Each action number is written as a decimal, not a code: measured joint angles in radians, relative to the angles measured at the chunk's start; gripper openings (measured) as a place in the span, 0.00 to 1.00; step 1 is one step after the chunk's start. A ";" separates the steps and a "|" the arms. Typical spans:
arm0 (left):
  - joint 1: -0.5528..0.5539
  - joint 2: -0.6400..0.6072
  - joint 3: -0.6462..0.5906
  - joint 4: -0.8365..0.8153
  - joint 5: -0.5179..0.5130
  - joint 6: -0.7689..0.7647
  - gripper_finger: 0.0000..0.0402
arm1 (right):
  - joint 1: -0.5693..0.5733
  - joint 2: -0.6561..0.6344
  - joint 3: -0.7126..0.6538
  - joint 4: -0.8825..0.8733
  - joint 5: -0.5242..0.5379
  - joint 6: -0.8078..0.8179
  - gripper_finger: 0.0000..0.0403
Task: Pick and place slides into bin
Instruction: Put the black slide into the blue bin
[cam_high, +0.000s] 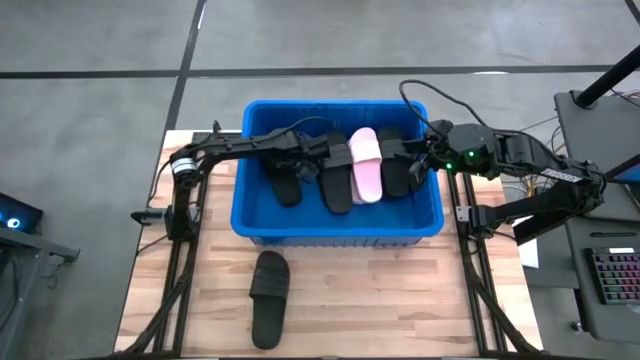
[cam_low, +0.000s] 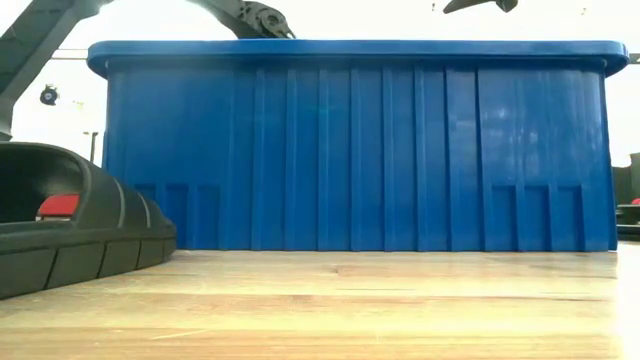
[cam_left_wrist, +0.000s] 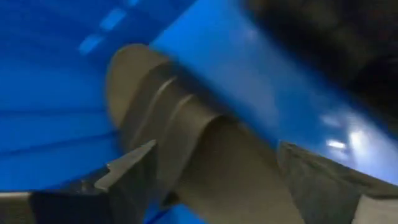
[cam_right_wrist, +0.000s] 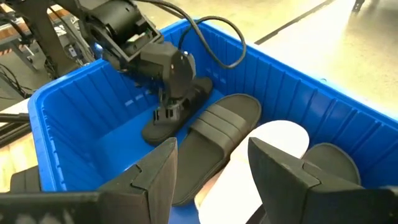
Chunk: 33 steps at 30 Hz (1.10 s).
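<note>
High view: the bin (cam_high: 338, 228) sits at frame centre on the table (cam_high: 400, 300). Inside it lie five slides: a black one at left (cam_high: 286, 186), a black one at centre (cam_high: 337, 181), two stacked pink ones (cam_high: 366, 165) and a black one at right (cam_high: 395, 163). Another black slide (cam_high: 269, 298) lies on the table below the bin, lower centre. The left gripper (cam_high: 300, 165) reaches in from the left over the leftmost slide; the right gripper (cam_high: 415, 158) hangs over the bin's right side.

Low view: the bin wall (cam_low: 350, 150) fills the frame; the loose slide (cam_low: 70, 225) shows at lower left.

Left wrist view: the left fingers (cam_left_wrist: 127, 171) are spread to either side of a black slide (cam_left_wrist: 186, 149) on the blue floor; contact with it cannot be made out.

Right wrist view: the right fingers (cam_right_wrist: 155, 174) stand apart, holding nothing, above the centre slide (cam_right_wrist: 214, 137) and the pink slides (cam_right_wrist: 267, 149). The left gripper (cam_right_wrist: 166, 115) is at the upper centre, down on the far slide (cam_right_wrist: 171, 121).
</note>
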 joint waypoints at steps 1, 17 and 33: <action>-0.001 0.000 0.008 0.016 0.015 0.020 0.79 | 0.000 0.000 0.000 0.000 0.000 0.000 0.46; -0.172 -0.137 0.173 0.041 0.351 0.354 0.89 | 0.000 0.001 0.000 -0.019 0.003 0.005 0.46; -0.700 -0.348 0.194 0.077 0.128 0.206 0.89 | 0.000 0.002 0.000 -0.022 0.010 0.069 0.46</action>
